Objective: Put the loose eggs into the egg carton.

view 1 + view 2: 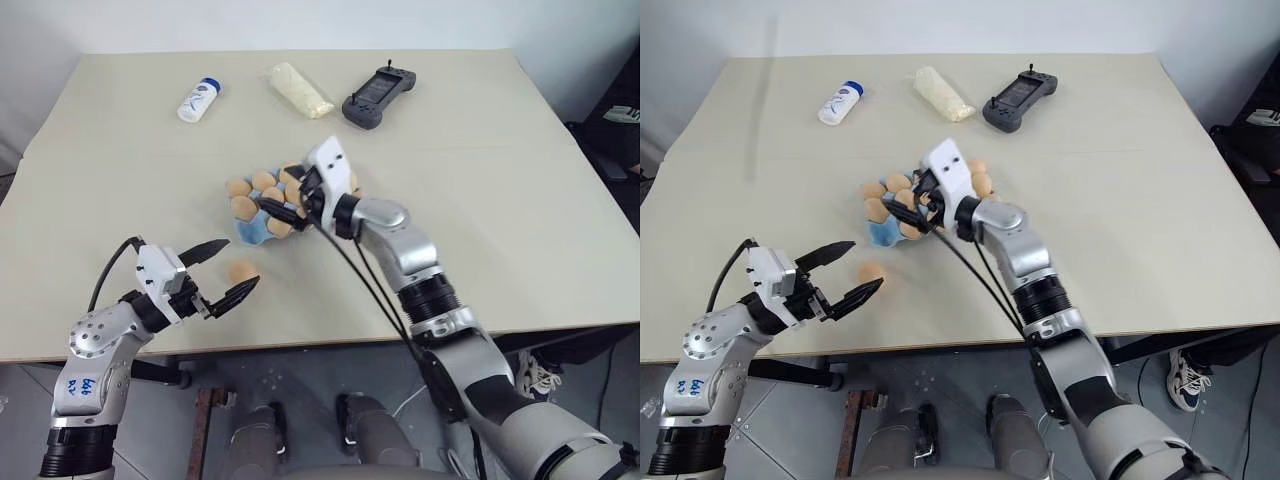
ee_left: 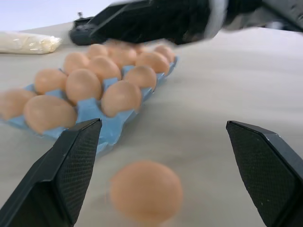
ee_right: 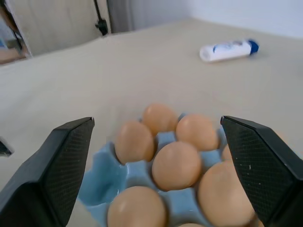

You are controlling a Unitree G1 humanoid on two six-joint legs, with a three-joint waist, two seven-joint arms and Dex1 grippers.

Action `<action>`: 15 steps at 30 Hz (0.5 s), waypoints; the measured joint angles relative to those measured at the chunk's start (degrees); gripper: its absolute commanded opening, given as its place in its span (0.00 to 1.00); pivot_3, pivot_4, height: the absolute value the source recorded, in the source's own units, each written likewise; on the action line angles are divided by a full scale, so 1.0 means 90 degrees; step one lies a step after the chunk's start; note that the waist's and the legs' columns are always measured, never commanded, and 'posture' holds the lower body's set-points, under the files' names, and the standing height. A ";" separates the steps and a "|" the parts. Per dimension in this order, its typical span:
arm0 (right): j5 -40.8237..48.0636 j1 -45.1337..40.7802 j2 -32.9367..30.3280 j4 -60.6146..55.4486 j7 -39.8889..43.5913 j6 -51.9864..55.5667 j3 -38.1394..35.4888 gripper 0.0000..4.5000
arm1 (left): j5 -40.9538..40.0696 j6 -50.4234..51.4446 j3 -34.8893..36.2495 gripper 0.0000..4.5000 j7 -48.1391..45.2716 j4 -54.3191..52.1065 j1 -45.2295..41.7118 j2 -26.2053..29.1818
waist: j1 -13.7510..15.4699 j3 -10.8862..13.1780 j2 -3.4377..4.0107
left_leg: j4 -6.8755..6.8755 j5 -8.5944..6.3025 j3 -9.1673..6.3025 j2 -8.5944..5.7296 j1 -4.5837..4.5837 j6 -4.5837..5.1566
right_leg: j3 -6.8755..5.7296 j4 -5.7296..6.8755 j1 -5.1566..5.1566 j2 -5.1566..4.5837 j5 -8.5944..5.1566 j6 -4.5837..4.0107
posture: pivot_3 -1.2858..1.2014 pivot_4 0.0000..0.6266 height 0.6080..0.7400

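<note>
One loose egg [image 1: 241, 270] lying on table [image 1: 480, 200] just in front of blue egg carton [image 1: 252, 232], between spread fingers of left gripper [image 1: 222, 270]. Right gripper [image 1: 285, 200] over filled carton, fingers wide apart, empty.

Tan-brown eggs [image 3: 176, 165] – light blue egg carton [image 3: 102, 178] – beige table [image 1: 480, 220]

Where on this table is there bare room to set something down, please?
The beige table is bare right of the light blue moulded egg carton, and between it and the white bottle on the left. It is crowded at the carton, where the right tool hovers, and near the loose tan egg.
</note>
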 measured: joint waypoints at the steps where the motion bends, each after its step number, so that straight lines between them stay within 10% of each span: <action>1: 0.0107 0.0069 -0.0183 -0.0182 0.0190 0.0013 -0.0102 1.00 | -0.0020 0.0019 0.0078 1.00 0.0055 -0.0078 0.0042 0.0000 | 0.0005 0.0000 0.0000 | -0.0002 0.0000 -0.0002 0.0000 0.0000 0.0001 | -0.0001 -0.0005 0.0001 0.0000 0.0000 0.0000 | 0.52 0.24 1.00; 15: 0.0805 0.1154 -0.2037 -0.0168 0.2968 -0.0939 -0.0535 1.00 | -0.0236 0.0036 0.1255 1.00 0.1366 -0.0766 0.0882 -0.0761 | 0.0002 0.0000 -0.0001 | 0.0000 0.0011 0.0007 0.0002 0.0010 0.0034 | 0.0008 -0.0019 0.0017 0.0008 0.0002 0.0005 | 0.52 0.24 1.00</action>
